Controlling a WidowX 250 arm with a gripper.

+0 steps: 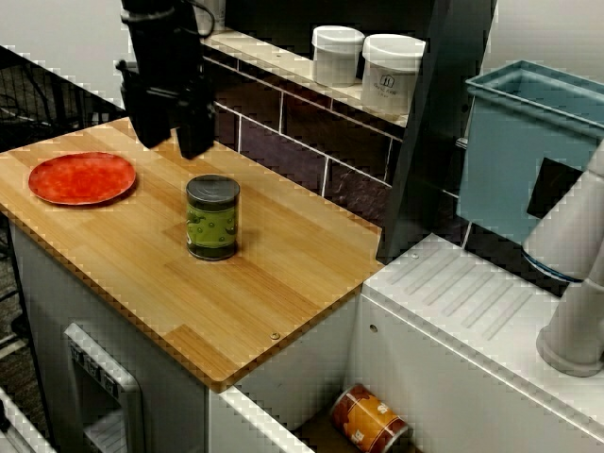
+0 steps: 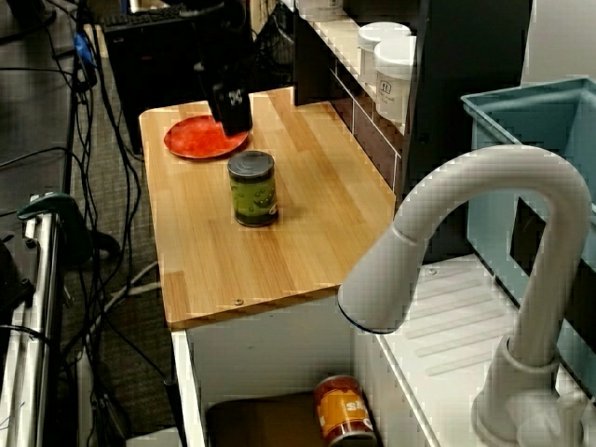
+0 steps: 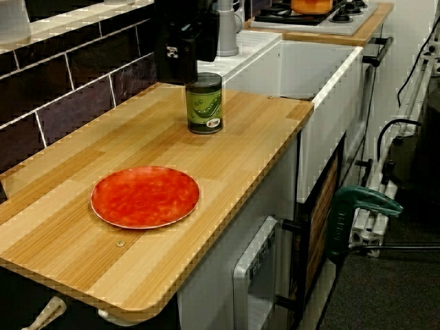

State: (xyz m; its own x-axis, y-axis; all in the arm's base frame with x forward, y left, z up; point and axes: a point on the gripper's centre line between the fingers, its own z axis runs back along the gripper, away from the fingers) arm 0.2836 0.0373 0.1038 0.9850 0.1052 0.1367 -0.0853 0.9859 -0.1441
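Wooden counter (image 1: 283, 274), long and pale, set against a dark tiled wall. A white sink (image 1: 453, 311) adjoins its end, with an orange-labelled tin (image 1: 370, 422) lying on its side in the basin. Red plate (image 1: 82, 177) lies flat near the counter's far end. The black claw (image 1: 176, 142) hangs above the counter between plate and can, fingers apart, gripping nothing. The can (image 1: 212, 217) stands upright mid-counter, well apart from the plate. It is a short cylinder with a dark lid and a green label with paler markings.

Kitchen — sink (image 3: 335, 72), faucet (image 2: 466, 209), perhaps a stove (image 3: 311, 19)
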